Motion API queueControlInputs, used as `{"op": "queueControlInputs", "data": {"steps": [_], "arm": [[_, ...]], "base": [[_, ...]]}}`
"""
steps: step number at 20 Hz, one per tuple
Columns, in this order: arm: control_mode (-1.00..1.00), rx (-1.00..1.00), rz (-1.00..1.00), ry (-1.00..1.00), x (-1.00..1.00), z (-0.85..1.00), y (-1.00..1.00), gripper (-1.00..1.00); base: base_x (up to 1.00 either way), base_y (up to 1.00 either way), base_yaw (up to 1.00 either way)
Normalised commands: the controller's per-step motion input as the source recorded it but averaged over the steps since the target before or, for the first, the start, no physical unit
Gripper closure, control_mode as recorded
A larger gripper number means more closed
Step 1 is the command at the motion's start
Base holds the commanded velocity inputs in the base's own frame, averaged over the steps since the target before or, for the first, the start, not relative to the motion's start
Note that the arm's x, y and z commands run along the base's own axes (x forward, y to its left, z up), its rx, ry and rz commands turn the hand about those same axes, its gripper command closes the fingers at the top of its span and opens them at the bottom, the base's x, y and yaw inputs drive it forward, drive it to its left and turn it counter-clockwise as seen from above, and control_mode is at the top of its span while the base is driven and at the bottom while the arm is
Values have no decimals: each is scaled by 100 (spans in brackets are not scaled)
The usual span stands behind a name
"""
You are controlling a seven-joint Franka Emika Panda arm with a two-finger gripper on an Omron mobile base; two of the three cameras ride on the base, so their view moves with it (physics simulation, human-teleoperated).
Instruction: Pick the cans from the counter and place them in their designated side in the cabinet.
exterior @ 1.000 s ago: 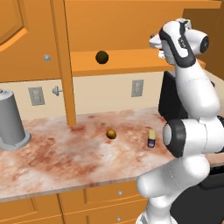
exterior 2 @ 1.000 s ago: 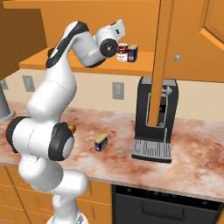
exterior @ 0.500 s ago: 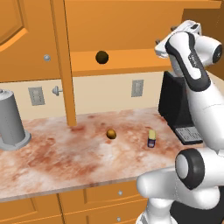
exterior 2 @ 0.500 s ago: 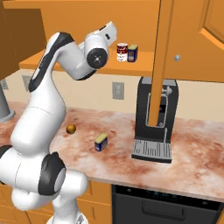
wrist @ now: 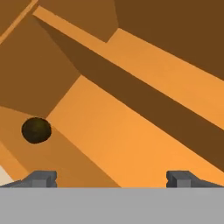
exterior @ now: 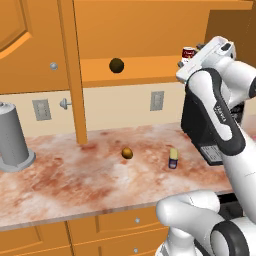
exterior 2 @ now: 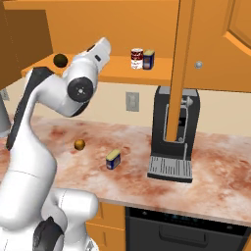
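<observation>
The counter is a broad slab of reddish-brown and cream marbled stone, with orange drawers and their silver knobs below it and a cream wall with two outlets behind. Above it hangs the orange cabinet, doors swung open, its flat shelf running across the wall.

From left to right in the left base view: one tall grey metal cylinder stands at the counter's far left. One dark ball sits on the shelf, and one brown ball lies on the counter below it. One dark blue can with a yellowish top stands on the counter just right of that ball. One black coffee machine stands at the right.

Three cans in all: the other two, one red-and-white can and a second blue can, stand touching side by side on the shelf's right part.

The tool is raised at shelf height, released, jaws wide apart with nothing between them, facing the shelf with the dark ball ahead.
</observation>
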Motion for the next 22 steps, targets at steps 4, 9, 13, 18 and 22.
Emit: {"op": "queueControlInputs", "data": {"steps": [4, 9, 13, 18, 22], "arm": [[-100, -9, 2, 0, -100, -33, 33, -100], [-100, -3, 0, -2, -86, -33, 24, -100], [-100, -4, 0, 0, -36, -26, 14, -100], [-100, 9, -4, 21, -36, -11, 7, -100], [-100, 20, -10, 30, -38, -10, 3, -100]], "base": [[0, 0, 0], [0, 0, 0], [0, 0, 0], [0, 0, 0], [0, 0, 0]]}}
